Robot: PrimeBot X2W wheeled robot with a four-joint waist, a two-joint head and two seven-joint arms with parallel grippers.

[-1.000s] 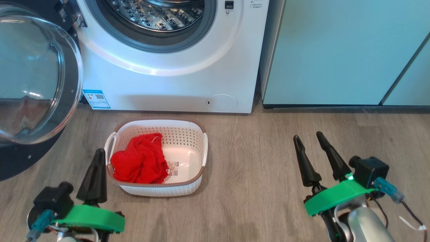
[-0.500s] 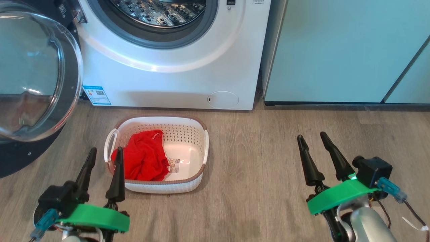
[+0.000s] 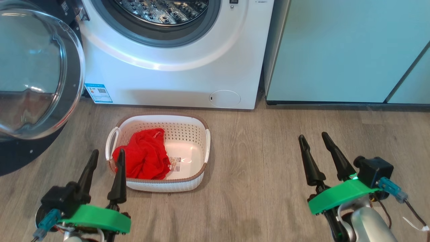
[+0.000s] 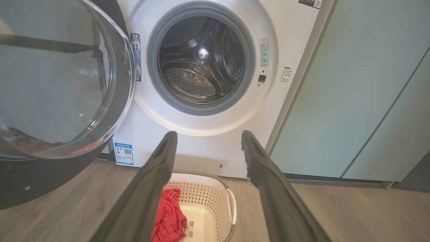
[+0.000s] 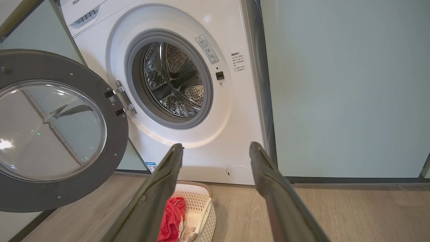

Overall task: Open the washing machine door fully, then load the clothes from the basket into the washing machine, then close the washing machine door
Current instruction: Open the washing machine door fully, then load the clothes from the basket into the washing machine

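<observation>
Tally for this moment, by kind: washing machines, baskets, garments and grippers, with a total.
Washing machine: 1
Basket: 1
Red garment: 1
Grippers: 2, the left gripper and the right gripper, both open
Total: 5

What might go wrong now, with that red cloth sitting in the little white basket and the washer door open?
1. The red fabric garment lies against the left wall of the white perforated plastic basket; the open left gripper might hook the loop handle and drag the basket along.
2. The round glass-bowled washing machine door juts out on the left, so a rising arm might bump it.
3. Trailing fabric may snag on the grey rubber seal.
</observation>
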